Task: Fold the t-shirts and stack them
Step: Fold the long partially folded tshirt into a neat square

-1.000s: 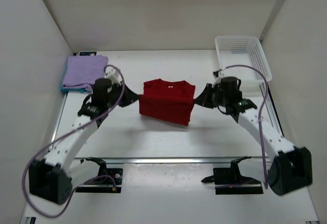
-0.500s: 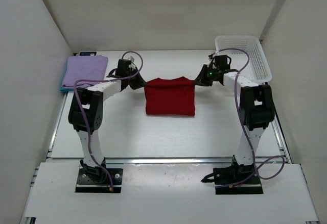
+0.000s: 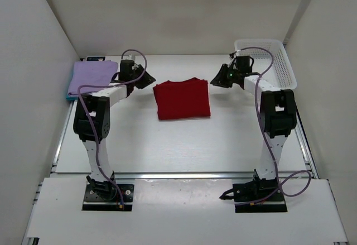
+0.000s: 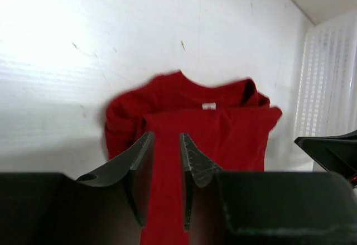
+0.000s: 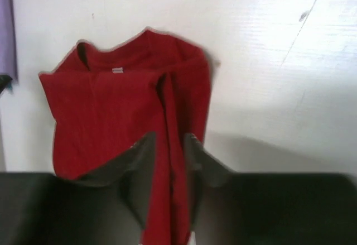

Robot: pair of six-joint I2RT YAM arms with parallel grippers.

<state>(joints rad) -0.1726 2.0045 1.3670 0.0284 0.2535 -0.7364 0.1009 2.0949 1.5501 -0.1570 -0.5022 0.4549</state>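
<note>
Red t-shirt folded flat in the middle of the table, not yet stacked. Left gripper just off its far left corner and right gripper just off its far right corner, both with fingers slightly apart and holding nothing. Stack waiting at the far left: lavender t-shirt folded over a teal-blue t-shirt, the latter visible only as an edge. Main risk from here is undoing the fold, which looks loose along the right side, with a bunched ridge of cloth in the right wrist view. Easy to peel open by pinching only the top layer. Also a risk of a lopsided lift, catching one corner and missing the other, given such narrow gaps between the fingers. Further risk of dragging instead of carrying, smearing the bundle across the table or knocking the far-left pile askew on arrival. Worth minding the white basket close behind the right gripper, within easy reach of a backward swing.
</note>
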